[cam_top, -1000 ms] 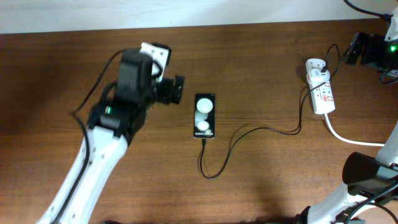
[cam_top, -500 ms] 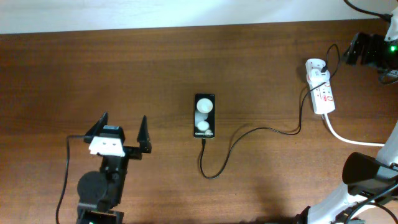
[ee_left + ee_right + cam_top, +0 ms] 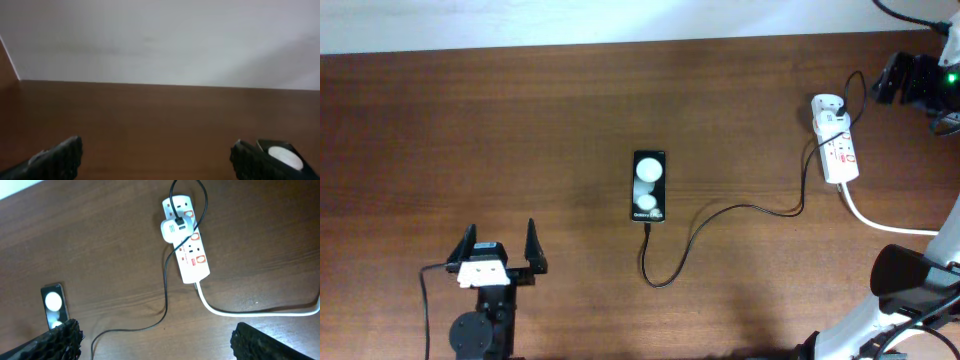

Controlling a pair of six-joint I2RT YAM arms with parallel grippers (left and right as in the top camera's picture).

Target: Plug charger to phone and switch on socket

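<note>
The black phone (image 3: 651,186) lies mid-table with two white glare spots; it also shows in the right wrist view (image 3: 54,305) and behind a finger in the left wrist view (image 3: 284,155). The thin black charger cable (image 3: 720,210) runs from the phone's near end, where its tip touches, to the white adapter (image 3: 828,107) on the white socket strip (image 3: 840,155). My left gripper (image 3: 501,238) is open and empty at the front left, far from the phone. My right gripper (image 3: 153,330) is open and empty, high above the strip (image 3: 192,255).
The strip's thick white cord (image 3: 880,225) trails to the right table edge. The right arm (image 3: 920,80) hangs over the back right corner. A white wall (image 3: 160,40) rises behind the table's far edge.
My left arm has pulled back from beside the phone to the front left of the table, its gripper open. The phone, cable, strip and right arm have not moved.
</note>
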